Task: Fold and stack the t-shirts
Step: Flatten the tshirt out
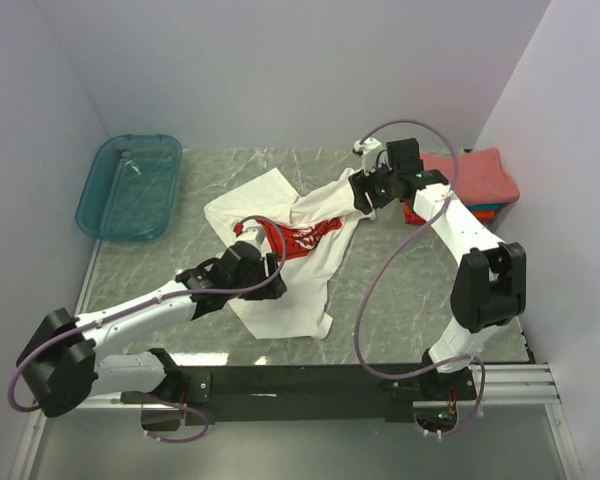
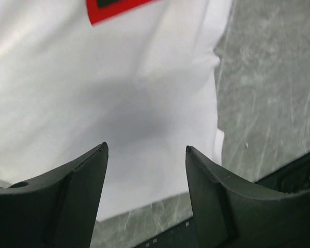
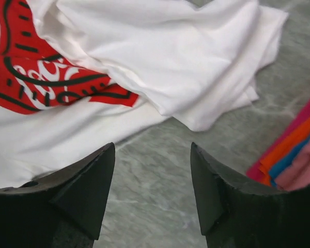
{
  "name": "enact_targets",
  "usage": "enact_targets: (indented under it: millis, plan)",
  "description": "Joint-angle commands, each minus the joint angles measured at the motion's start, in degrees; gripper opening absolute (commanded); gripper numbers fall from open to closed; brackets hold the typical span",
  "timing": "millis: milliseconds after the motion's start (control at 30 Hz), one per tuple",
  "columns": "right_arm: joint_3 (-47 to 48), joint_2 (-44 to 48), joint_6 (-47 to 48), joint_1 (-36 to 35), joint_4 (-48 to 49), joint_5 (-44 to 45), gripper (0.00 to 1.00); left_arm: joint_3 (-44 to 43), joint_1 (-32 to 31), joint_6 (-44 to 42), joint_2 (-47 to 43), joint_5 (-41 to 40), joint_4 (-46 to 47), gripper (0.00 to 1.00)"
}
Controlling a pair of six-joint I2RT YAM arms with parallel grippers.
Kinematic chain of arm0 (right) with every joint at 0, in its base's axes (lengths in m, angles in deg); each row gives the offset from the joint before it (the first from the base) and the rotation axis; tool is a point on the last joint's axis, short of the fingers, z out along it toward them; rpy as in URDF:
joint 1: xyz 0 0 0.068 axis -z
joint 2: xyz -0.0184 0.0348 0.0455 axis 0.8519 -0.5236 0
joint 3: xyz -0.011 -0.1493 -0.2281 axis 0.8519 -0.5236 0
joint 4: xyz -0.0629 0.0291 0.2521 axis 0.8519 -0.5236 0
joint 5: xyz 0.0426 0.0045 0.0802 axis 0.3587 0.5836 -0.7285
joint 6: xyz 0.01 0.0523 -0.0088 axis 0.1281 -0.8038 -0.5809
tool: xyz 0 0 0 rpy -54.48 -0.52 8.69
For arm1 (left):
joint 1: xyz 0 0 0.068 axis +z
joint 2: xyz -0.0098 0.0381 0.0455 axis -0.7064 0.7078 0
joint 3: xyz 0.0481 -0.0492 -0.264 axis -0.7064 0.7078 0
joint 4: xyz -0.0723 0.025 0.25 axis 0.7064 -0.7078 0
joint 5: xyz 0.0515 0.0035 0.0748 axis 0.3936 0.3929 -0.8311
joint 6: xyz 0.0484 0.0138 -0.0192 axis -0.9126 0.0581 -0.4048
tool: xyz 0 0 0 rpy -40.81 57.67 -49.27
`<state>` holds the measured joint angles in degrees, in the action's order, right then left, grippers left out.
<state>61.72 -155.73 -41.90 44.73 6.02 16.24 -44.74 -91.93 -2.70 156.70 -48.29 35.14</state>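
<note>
White tee w/ the red Coca-Cola print lies crumpled and spread around the middle of the worktop, print facing up, fabric bunched in folds along its far side, one sleeve pointing toward the far left corner. Its near hem lies fairly flat toward the near edge.

L end effector hangs over the tee's near-left part. In the wrist view its fingers stand apart w/ only white cloth below them and nothing gripped (a strip of the print shows at the top).

R end effector sits at the tee's far right side, fingers also apart and holding nothing. Below them is bare worktop, just beside the tee's rumpled edge.

Folded tees are stacked at the far right corner, well apart from the white one: coral-red on top, orange and blue edges showing underneath.

Teal bin stands at the far left corner, not touching the tee.
</note>
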Motion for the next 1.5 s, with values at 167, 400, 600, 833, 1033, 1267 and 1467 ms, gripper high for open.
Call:
enact_targets:
  millis: [167,400,600,833,1033,1267,1467]
  plan:
    - [3.64,-15.03,-17.57,1.48,-0.71,-8.50,0.64,-2.55,3.30,0.93,1.54,-3.35,6.50,0.67]
    - [2.50,-19.34,-25.92,0.43,2.54,-1.64,0.64,1.67,3.39,1.63,-8.91,-8.44,5.89,0.77]
    - [4.34,-22.95,-28.13,0.33,1.49,-4.18,0.36,2.11,3.91,2.07,-13.75,-10.56,2.29,0.80]
    - [-2.90,-9.54,-19.01,-0.10,-9.75,-2.17,0.00,0.89,4.09,1.46,-16.05,-12.23,-1.22,0.80]
    - [-19.09,16.31,6.91,-1.51,-31.81,-4.88,0.00,0.71,4.62,-1.44,-15.70,-9.51,2.62,0.82]
    - [-20.53,32.15,14.14,-0.54,-31.83,-3.03,0.56,-4.56,5.15,-2.50,-7.09,-5.64,5.18,0.81]
    - [-21.40,23.22,15.47,-0.46,-20.94,-7.16,0.57,-2.99,5.15,-1.63,-9.36,-5.81,3.52,0.81]
